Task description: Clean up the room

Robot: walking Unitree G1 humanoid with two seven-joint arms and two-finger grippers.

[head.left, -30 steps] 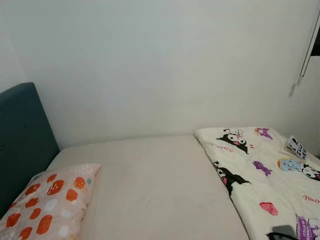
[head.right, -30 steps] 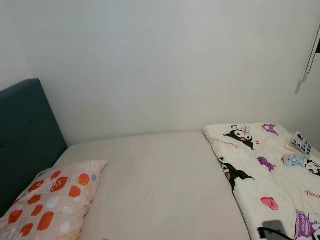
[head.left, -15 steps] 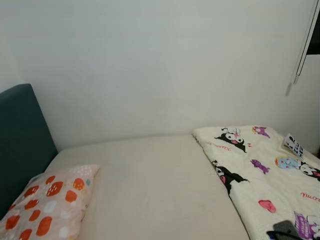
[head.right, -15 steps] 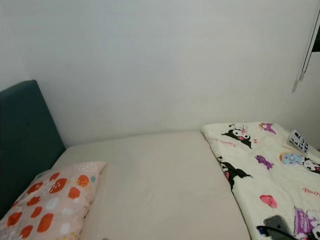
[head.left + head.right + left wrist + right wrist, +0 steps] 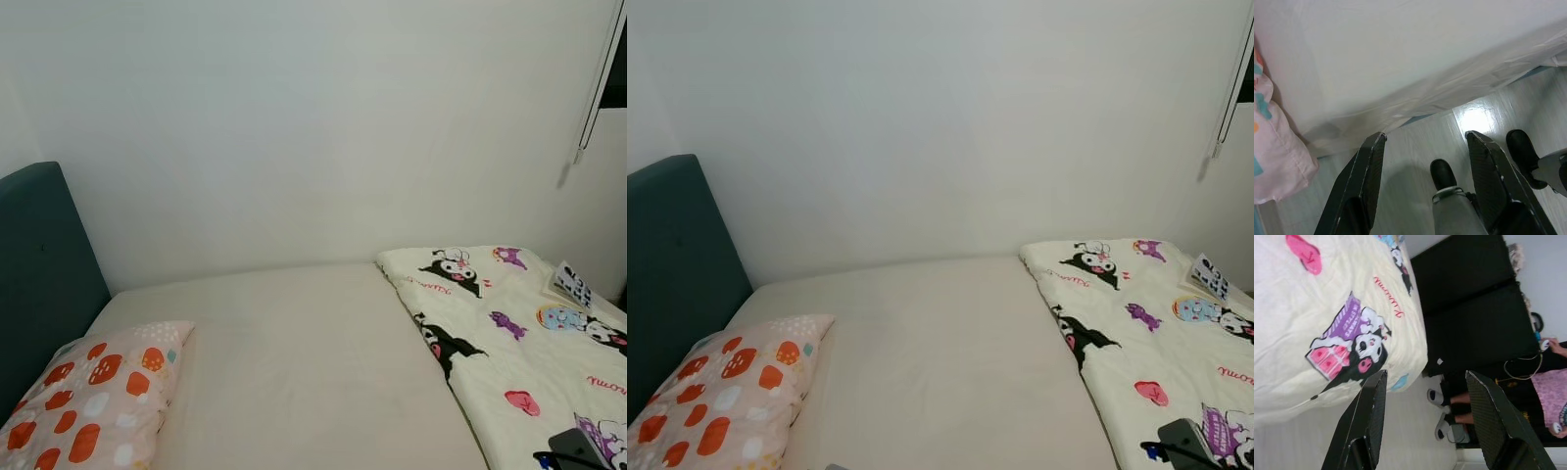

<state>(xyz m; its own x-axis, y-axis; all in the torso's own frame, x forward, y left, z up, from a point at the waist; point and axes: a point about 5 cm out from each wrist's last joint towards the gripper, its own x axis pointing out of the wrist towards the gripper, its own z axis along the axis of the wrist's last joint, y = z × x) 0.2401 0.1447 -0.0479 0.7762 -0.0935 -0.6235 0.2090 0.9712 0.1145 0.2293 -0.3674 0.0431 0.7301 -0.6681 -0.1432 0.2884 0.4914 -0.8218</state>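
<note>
Now the right gripper hangs with its two black fingers spread wide and holding nothing. Just beyond its fingertips lies the edge of the cream blanket with cartoon prints, which covers the side of the bed nearest this gripper. Past that edge are the pale floor, a black cabinet and the legs of a person in slippers. The left gripper is also wide open and empty, beside the white sheet hanging from the mattress, with the spotted pillow close to one finger. Behind the pillow stands the dark teal headboard. The robot's own black feet stand on the floor under the left gripper.
</note>
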